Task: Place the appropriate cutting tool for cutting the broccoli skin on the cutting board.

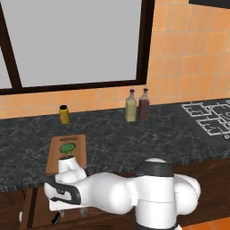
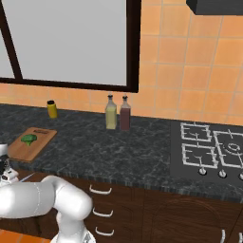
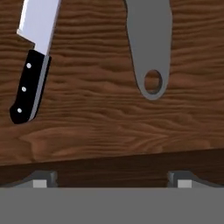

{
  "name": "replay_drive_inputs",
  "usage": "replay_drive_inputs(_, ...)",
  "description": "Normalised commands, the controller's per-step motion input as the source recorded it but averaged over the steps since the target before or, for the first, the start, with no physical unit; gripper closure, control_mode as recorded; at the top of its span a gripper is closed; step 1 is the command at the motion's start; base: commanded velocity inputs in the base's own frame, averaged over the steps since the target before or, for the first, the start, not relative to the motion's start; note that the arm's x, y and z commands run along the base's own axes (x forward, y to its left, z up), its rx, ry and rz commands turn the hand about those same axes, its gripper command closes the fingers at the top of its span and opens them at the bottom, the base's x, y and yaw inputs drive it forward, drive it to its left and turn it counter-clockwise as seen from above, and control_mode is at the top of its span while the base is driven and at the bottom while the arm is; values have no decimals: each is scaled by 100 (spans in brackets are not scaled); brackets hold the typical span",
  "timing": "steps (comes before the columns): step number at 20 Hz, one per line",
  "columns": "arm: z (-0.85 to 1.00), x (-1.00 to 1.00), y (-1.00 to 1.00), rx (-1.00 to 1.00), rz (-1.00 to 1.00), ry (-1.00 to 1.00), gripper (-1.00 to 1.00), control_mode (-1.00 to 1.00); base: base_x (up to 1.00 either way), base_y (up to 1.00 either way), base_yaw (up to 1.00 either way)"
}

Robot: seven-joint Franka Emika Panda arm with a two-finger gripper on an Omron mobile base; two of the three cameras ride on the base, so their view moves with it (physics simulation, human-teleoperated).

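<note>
Just knife point(image 3: 31, 65) beside peeler point(image 3: 148, 43).

Arm bent low; claw point(image 3: 112, 178) spread wide, empty.

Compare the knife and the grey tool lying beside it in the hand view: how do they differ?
The knife has a silver blade and a black riveted handle; the grey tool is one flat grey piece. The knife's handle end is solid, the grey tool's has a hole. Both lie flat on dark wood, handles toward the camera.

broccoli point(image 1: 68, 148) on cutting board point(image 1: 56, 158) | knife point(image 3: 31, 65) left of peeler point(image 3: 149, 48), apart
</note>
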Motion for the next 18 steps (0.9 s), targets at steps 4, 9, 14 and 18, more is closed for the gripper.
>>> replay_drive_inputs(4,-58,0,4,0,9,18,-100,-100,0,0,0)
replay_drive_inputs(9,-24,-24,7,0,9,17,-100,-100,0,0,0)
replay_drive_inputs(14,0,-55,3,0,6,29,-100,-100,0,0,0)
replay_drive_inputs(18,2,-79,0,0,5,31,-100,-100,0,0,0)
